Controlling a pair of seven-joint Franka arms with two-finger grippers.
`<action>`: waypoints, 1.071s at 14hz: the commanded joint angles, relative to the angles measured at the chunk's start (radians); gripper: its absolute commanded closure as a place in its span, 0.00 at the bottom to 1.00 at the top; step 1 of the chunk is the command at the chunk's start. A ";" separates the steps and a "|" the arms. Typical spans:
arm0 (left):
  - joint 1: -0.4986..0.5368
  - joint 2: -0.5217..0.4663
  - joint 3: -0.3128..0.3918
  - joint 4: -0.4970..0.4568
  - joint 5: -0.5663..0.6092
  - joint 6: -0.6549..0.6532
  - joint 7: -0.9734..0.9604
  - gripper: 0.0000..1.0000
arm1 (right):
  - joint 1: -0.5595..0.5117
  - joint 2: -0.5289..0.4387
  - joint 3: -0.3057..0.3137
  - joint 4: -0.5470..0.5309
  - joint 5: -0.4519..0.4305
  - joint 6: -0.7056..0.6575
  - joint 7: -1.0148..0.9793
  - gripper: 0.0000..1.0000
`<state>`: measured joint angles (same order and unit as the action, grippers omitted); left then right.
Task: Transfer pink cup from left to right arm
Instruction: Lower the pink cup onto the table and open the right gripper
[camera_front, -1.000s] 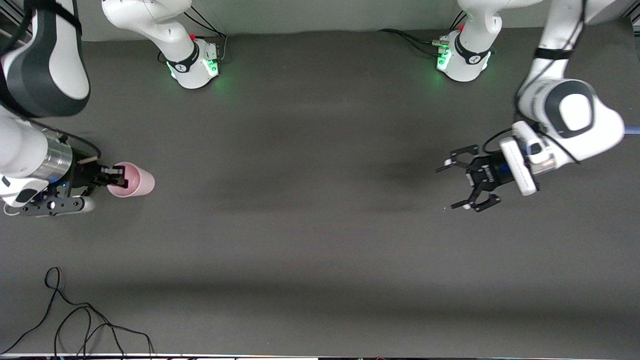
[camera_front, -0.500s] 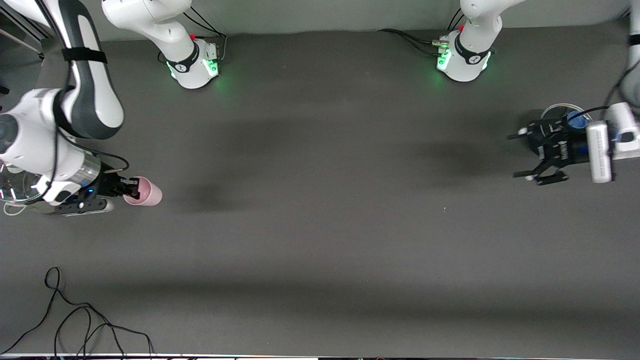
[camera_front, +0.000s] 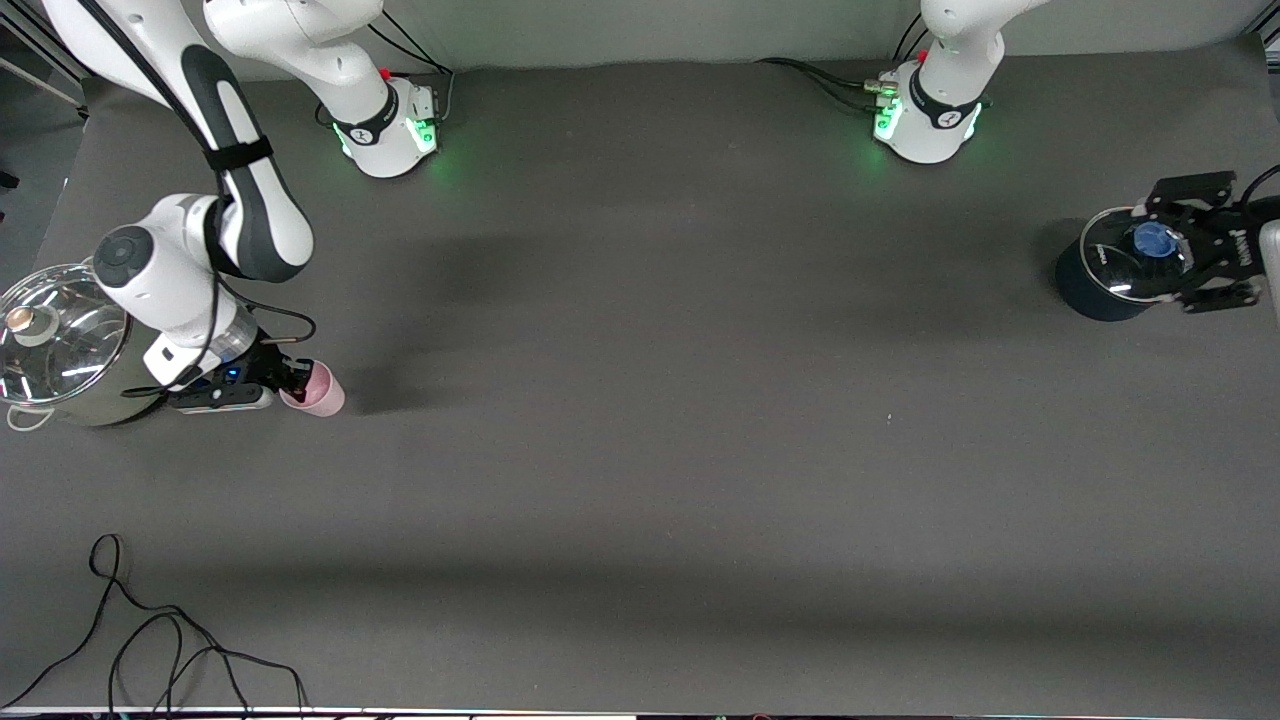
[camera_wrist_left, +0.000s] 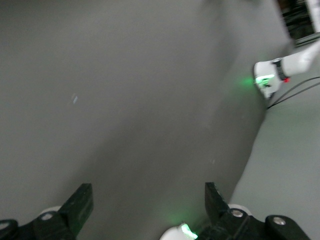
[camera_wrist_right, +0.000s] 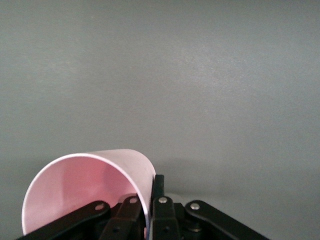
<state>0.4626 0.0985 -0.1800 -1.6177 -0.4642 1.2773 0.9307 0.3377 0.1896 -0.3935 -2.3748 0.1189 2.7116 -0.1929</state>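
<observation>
The pink cup is held by its rim in my right gripper, upright, low over the table beside a steel pot. In the right wrist view the cup opens toward the camera. My right gripper is shut on its wall, one finger inside and one outside. My left gripper is open and empty over a dark pot at the left arm's end of the table. In the left wrist view its fingers stand wide apart around my left gripper's empty gap above bare table.
A steel pot with a glass lid stands at the right arm's end. A dark pot with a blue-knobbed glass lid stands at the left arm's end. A black cable lies near the front edge. The arm bases stand along the back.
My right gripper has carried the pink cup lower and a little toward the table's middle. My left arm has drawn back, open, to its end of the table, over the dark pot.
</observation>
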 joint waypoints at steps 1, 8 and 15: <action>-0.059 -0.022 -0.003 0.070 0.129 -0.032 -0.230 0.01 | 0.014 0.077 -0.010 -0.009 0.005 0.112 -0.017 1.00; -0.382 -0.040 0.092 0.101 0.409 0.007 -0.582 0.00 | 0.029 0.133 0.012 -0.001 0.094 0.137 -0.017 0.51; -0.593 -0.060 0.290 0.082 0.463 0.128 -0.705 0.00 | 0.052 -0.071 0.007 0.017 0.096 -0.079 -0.007 0.00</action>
<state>-0.0957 0.0604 0.0899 -1.5215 -0.0232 1.3790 0.2703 0.3797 0.2286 -0.3791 -2.3486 0.1971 2.7211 -0.1921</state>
